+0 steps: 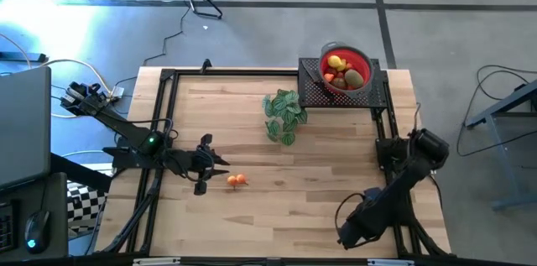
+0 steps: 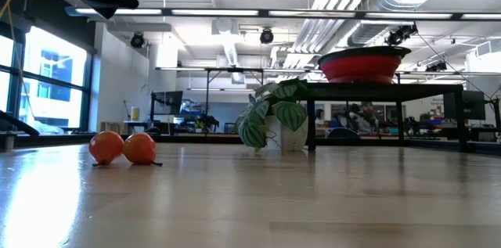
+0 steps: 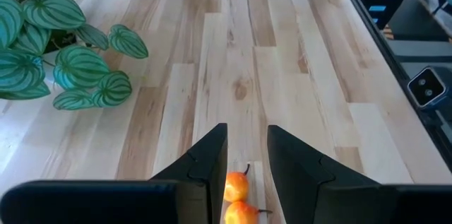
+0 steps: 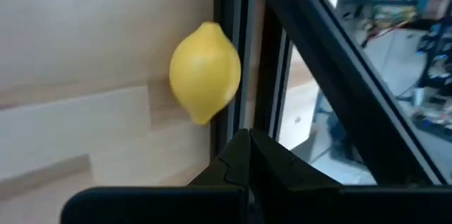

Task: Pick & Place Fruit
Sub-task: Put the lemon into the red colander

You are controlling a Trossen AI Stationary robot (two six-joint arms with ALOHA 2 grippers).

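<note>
Approaching orange fruit pair (image 1: pixel 237 180) mid-counter (image 1: pixel 319 190) — left pincer (image 1: pixel 206 165) spread, well above it, nothing gripped. Next: advance, straddle one piece, close. Right pincer (image 4: pixel 244 155) pressed together near lemon (image 4: pixel 205 72) at counter edge — moving. Other fruit already in red bowl (image 1: pixel 362 56).

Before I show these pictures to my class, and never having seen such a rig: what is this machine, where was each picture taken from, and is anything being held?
Two dark robot arms work at a pale wooden table. One picture looks straight down, one looks level across the tabletop, and one comes from each arm's wrist.

From above, the left gripper is open, high over two small orange toy fruits; its wrist view shows them between its dark fingers, not yet gripped. The right gripper is moving at the near edge, shut and empty, with a yellow toy lemon lying close ahead.

A green leafy plant sprig stands mid-table. On a black raised rack at the far side sits a round red bowl already holding several fruits.
</note>
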